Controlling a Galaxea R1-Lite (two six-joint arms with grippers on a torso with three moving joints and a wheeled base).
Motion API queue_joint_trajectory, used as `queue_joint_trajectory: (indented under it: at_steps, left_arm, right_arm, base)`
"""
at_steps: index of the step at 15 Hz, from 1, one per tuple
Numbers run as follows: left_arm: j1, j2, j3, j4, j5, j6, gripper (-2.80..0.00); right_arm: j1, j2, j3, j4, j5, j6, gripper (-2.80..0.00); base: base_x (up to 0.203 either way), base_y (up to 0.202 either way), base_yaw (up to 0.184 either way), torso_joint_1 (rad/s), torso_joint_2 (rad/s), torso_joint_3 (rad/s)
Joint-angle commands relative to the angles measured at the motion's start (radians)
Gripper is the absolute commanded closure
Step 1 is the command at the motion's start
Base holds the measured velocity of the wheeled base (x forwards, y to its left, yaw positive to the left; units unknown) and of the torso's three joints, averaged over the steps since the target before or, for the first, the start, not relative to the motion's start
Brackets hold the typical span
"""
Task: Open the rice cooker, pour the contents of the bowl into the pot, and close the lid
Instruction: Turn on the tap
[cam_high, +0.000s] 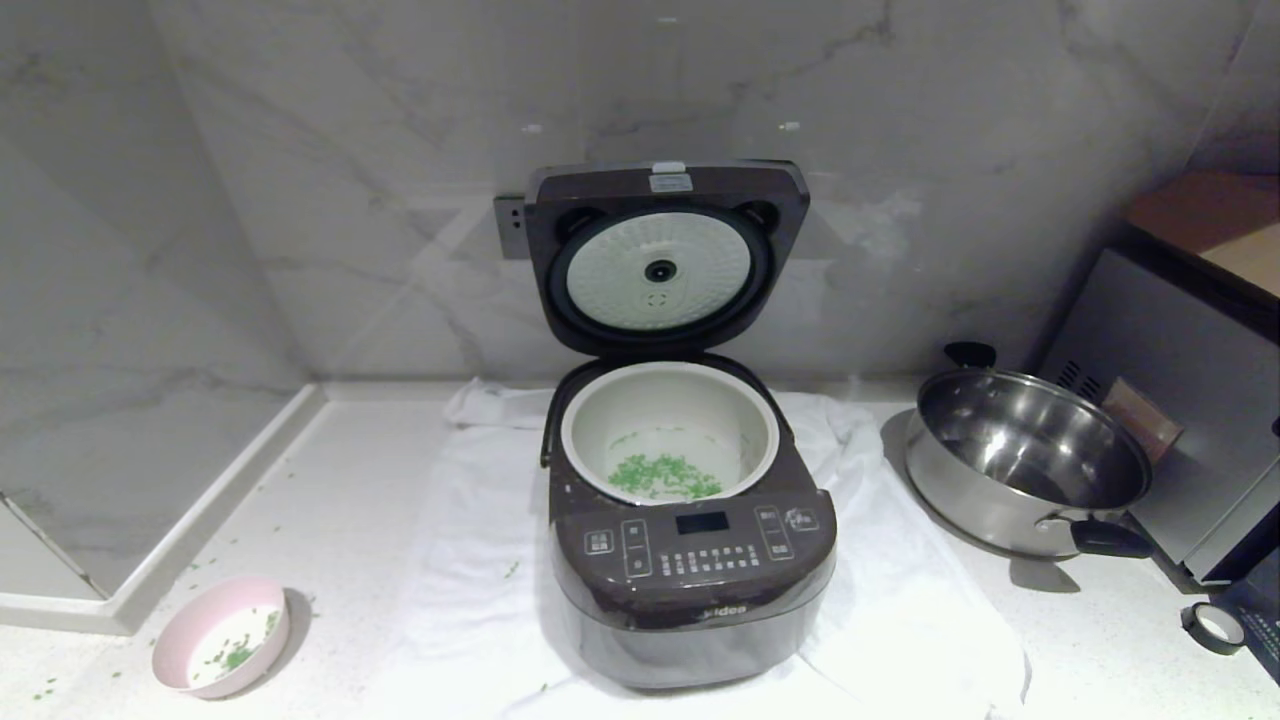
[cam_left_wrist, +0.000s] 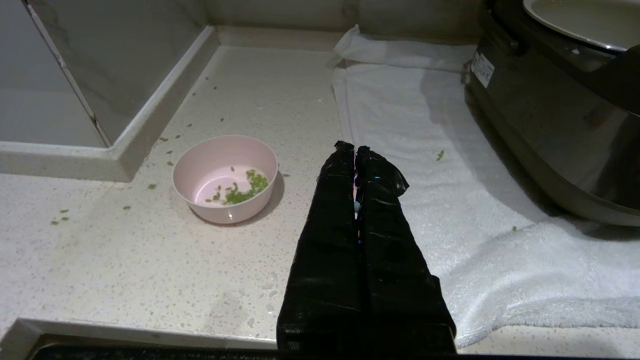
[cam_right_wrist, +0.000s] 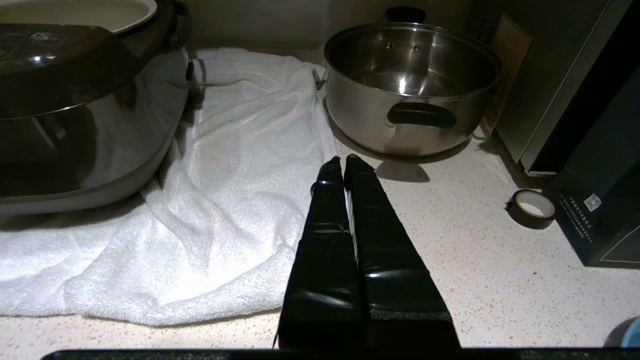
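Lid (cam_high: 665, 255) is standing open above the rice cooker (cam_high: 690, 560) at frame centre; green contents (cam_high: 665, 477) are lying in the pot (cam_high: 670, 425), so I'm judging the pour mostly done, closing left; the bowl (cam_high: 221, 636), lower left, is keeping a few bits; I'm seeing the left gripper (cam_left_wrist: 355, 148) and right gripper (cam_right_wrist: 343, 160) pressed together, holding nothing, parked over the counter (cam_high: 350, 500).
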Motion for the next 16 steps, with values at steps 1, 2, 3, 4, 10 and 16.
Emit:
queue_joint_trajectory:
  at_steps: [1, 2, 3, 4, 10, 16]
  left_arm:
    - [0.000, 0.000, 0.000, 0.001, 0.001, 0.000, 0.00]
    - [0.000, 0.000, 0.000, 0.001, 0.001, 0.001, 0.00]
    - [0.000, 0.000, 0.000, 0.001, 0.001, 0.001, 0.00]
    - [0.000, 0.000, 0.000, 0.001, 0.001, 0.001, 0.00]
    - [0.000, 0.001, -0.006, 0.003, -0.028, 0.073, 0.00]
    - [0.002, 0.000, -0.006, 0.003, -0.028, 0.073, 0.00]
  right_arm:
    - [0.001, 0.000, 0.000, 0.000, 0.000, 0.000, 0.00]
    - [0.001, 0.000, -0.001, 0.000, 0.000, -0.002, 0.00]
    - [0.001, 0.000, -0.001, 0.000, 0.000, -0.002, 0.00]
    - [0.001, 0.000, 0.000, 0.000, 0.000, -0.003, 0.00]
    - [0.001, 0.000, -0.001, 0.000, 0.000, -0.002, 0.00]
    - [0.000, 0.000, -0.002, 0.002, 0.000, -0.002, 0.00]
  base:
    - [0.000, 0.000, 0.000, 0.000, 0.00, 0.000]
    - [0.000, 0.000, 0.000, 0.000, 0.00, 0.000]
    - [0.000, 0.000, 0.000, 0.000, 0.00, 0.000]
    - [0.000, 0.000, 0.000, 0.000, 0.00, 0.000]
    - [0.000, 0.000, 0.000, 0.000, 0.00, 0.000]
    - [0.000, 0.000, 0.000, 0.000, 0.00, 0.000]
